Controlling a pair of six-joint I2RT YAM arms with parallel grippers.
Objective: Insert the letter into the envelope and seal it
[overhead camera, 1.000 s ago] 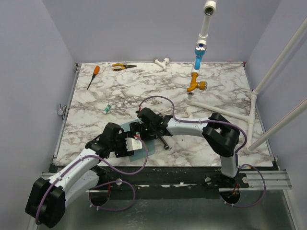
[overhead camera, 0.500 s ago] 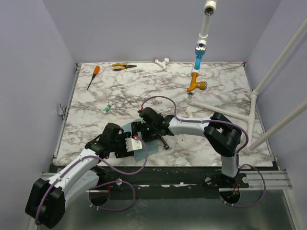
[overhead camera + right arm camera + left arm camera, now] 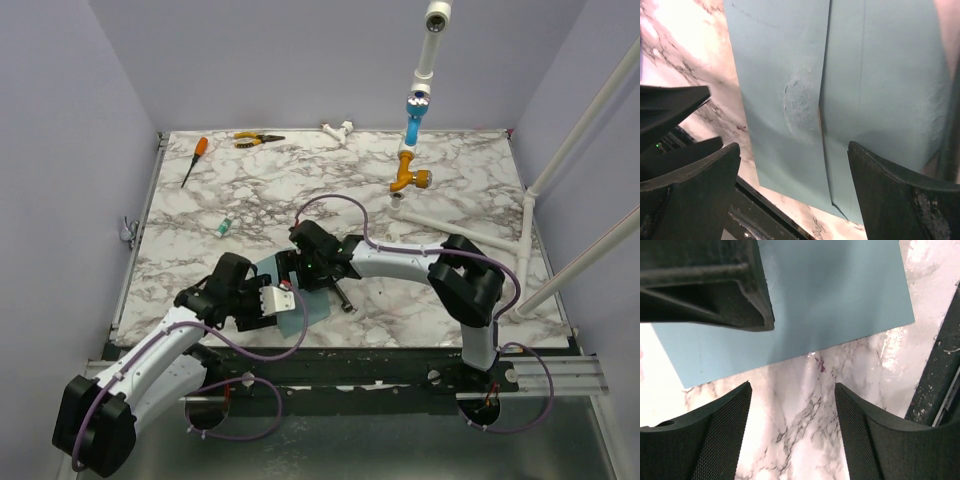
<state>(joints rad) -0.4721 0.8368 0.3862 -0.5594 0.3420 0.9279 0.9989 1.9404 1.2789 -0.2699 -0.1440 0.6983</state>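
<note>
Both open, the left end effector (image 3: 792,387) and right end effector (image 3: 792,147) hover over the envelope (image 3: 785,60), flat on the bench (image 3: 450,200), flap seemingly folded for sealing.

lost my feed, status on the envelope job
Open: left gripper, right gripper, both over the teal envelope. Envelope flat on the marble table. No letter in view.

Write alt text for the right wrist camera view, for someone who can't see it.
A teal envelope lies flat on a marble table, a seam running down its middle with a round scuffed dent beside it. The right claw hangs open above it, holding nothing.
</note>
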